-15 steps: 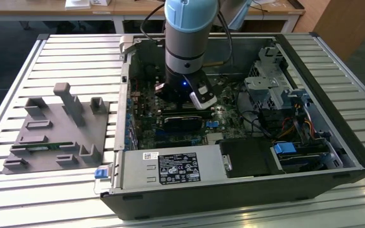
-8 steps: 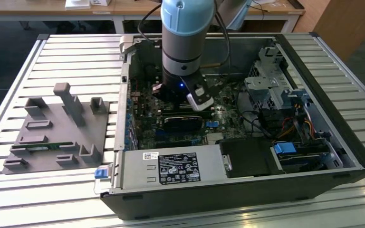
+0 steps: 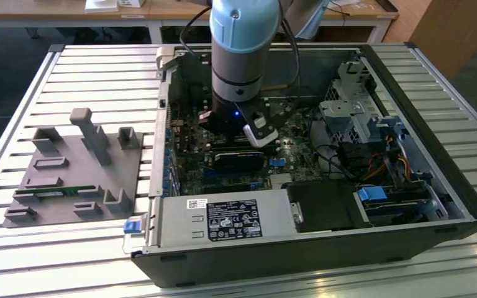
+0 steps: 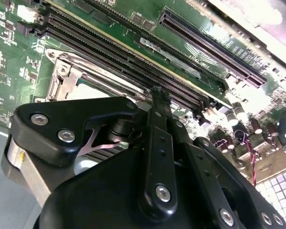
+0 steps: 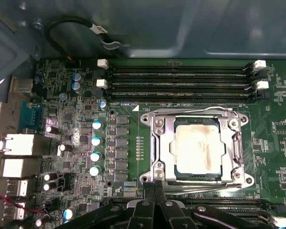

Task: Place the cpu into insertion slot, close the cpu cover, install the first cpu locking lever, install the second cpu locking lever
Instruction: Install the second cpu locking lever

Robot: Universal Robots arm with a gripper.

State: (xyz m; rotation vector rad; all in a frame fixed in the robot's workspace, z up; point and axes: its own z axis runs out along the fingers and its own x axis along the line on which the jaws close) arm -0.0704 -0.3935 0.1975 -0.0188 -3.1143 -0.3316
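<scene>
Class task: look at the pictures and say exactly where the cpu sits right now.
In the first wrist view the cpu lies in the insertion slot, framed by the closed cpu cover, beside the memory slots.

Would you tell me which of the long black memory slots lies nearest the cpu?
The memory slot bordering the cpu cover, directly beside the cpu; the others lie farther off.

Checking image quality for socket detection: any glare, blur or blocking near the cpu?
First wrist view: cpu sharp, its top mottled with pale sheen, cpu cover glinting. Second wrist view: pincer blocks much of the socket; bright washout along the case edge.
</scene>
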